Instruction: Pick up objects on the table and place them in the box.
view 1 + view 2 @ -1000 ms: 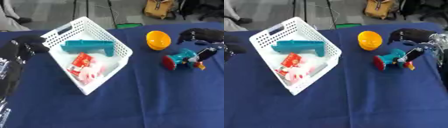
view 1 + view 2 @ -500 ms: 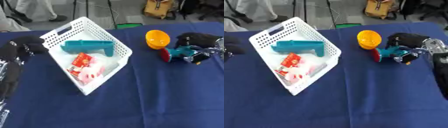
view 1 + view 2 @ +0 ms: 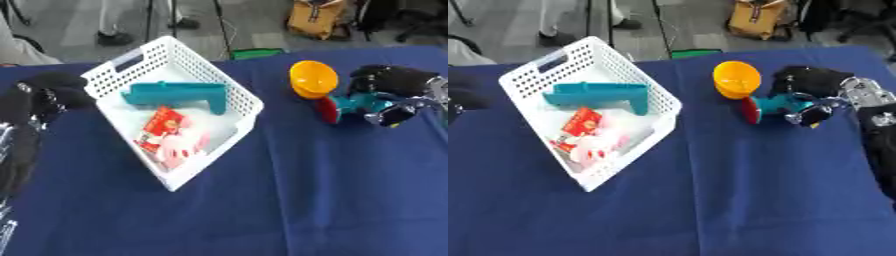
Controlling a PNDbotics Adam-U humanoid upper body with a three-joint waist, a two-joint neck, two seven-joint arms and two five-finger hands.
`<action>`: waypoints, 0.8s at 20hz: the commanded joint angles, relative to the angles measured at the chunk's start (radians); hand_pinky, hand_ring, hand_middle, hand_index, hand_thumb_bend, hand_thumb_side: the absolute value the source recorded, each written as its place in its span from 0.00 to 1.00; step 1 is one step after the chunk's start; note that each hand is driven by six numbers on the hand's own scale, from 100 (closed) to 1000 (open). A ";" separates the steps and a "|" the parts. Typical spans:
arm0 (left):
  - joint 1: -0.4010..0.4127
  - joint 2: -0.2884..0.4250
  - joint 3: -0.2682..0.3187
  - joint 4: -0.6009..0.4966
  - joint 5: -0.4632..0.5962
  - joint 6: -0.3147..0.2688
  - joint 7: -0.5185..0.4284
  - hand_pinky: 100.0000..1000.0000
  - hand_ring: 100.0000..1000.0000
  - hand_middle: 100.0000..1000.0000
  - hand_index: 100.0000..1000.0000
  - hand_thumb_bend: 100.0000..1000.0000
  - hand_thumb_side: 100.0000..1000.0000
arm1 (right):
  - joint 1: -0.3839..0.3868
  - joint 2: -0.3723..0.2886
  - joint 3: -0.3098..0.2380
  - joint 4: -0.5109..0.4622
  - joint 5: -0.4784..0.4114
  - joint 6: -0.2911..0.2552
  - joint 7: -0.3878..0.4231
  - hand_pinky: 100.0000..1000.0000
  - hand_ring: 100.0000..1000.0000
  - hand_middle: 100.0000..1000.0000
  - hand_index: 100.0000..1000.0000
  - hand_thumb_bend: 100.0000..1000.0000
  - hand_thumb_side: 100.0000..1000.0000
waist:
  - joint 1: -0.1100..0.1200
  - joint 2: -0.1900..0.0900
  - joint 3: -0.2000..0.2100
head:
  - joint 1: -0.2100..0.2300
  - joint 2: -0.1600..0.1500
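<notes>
The right robot hand [image 3: 815,86] is reaching in from the right side and holding its dark fingers open around the teal toy [image 3: 779,107], a small hard-looking thing with a red disc at its left end, which is showing against the blue-covered counter [image 3: 710,200] just below the yellow bowl [image 3: 736,78] and well apart from the white box [image 3: 579,165]. The fingers are spread around the toy's right-hand part, though whether the toy is resting on the cloth or just clear of it cannot be told. The left robot hand [image 3: 48,90] is showing as a dark shape at the left edge beside the box; its fingers cannot be made out. The box is already holding a teal L-shaped piece [image 3: 601,95] and a red-and-white packet [image 3: 579,125]. The toy is looking like rigid plastic, probably light and stiff, with a smooth surface that may slip and an uneven shape that may twist in the grasp, so taking it around the thicker teal middle, not the thin red disc, seems the safer hold. The bowl, open and rounded, is likely light too, and best taken by its rim.
</notes>
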 commanded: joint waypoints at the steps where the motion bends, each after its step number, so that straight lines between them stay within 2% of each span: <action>1: -0.013 0.024 0.002 -0.020 0.006 -0.001 -0.002 0.74 0.66 0.70 0.80 0.14 0.92 | 0.000 0.009 0.008 0.021 0.031 -0.010 -0.008 0.99 0.98 0.76 0.82 0.52 0.49 | 0.000 -0.012 0.003 | -0.001 -0.002; 5: -0.011 0.026 0.002 -0.020 0.006 0.000 -0.002 0.74 0.66 0.70 0.80 0.14 0.92 | -0.007 0.003 0.006 0.021 0.020 -0.026 -0.008 0.98 0.97 0.76 0.82 0.50 0.47 | -0.003 -0.015 0.003 | 0.000 0.001; 6: -0.010 0.027 0.002 -0.020 0.006 0.000 -0.002 0.74 0.66 0.70 0.80 0.14 0.92 | -0.006 0.000 0.007 0.024 0.012 -0.033 -0.005 0.95 0.94 0.76 0.83 0.48 0.44 | -0.005 -0.016 0.002 | 0.001 0.003; 9: -0.003 0.032 0.002 -0.020 0.005 0.003 -0.002 0.74 0.65 0.69 0.80 0.14 0.92 | -0.009 -0.022 0.040 0.034 -0.049 -0.044 0.028 0.95 0.95 0.76 0.82 0.47 0.44 | -0.014 -0.022 -0.002 | 0.004 0.014; 12: 0.000 0.039 0.003 -0.020 0.004 0.005 -0.001 0.74 0.65 0.69 0.80 0.14 0.92 | -0.008 -0.049 0.079 0.001 -0.125 -0.046 0.070 0.95 0.94 0.76 0.83 0.47 0.44 | -0.023 -0.027 -0.008 | 0.006 0.021; 16: 0.001 0.040 0.001 -0.020 0.005 0.007 -0.002 0.74 0.65 0.69 0.80 0.14 0.92 | -0.012 -0.061 0.092 -0.032 -0.226 -0.046 0.138 0.93 0.93 0.76 0.83 0.47 0.44 | -0.030 -0.030 -0.011 | 0.005 0.023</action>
